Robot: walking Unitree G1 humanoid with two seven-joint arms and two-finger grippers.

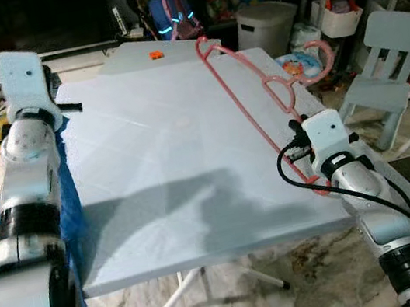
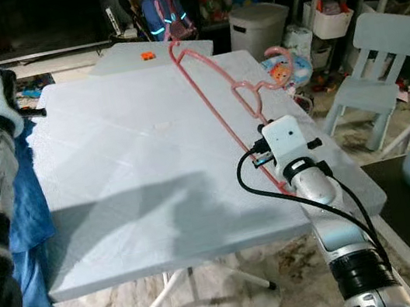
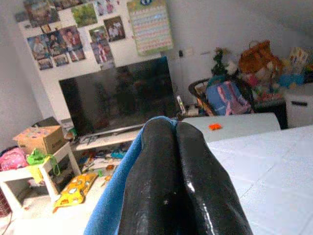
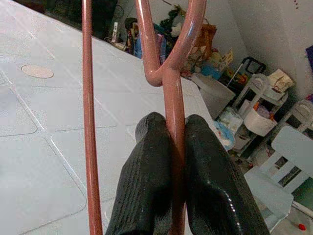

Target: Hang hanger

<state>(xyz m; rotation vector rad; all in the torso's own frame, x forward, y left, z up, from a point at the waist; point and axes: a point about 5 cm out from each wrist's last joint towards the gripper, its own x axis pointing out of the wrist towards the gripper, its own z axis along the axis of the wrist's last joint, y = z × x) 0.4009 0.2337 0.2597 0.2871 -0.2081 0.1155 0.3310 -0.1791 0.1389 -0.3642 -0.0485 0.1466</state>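
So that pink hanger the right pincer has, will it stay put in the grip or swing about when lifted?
The hanger looks like thin rigid plastic, so probably light and stiff. The right pincer pinches one slim bar near an end, so the long frame could pivot or droop. Its smooth surface may slip between the fingers.

Pretty cluttered room around me: pale blue folding table (image 1: 191,164) on a marbled floor (image 1: 238,305), light blue kid's chair (image 1: 391,67) to my right, big dark TV (image 3: 122,100) under wall photos (image 3: 73,29), grey bin (image 1: 266,25) behind.
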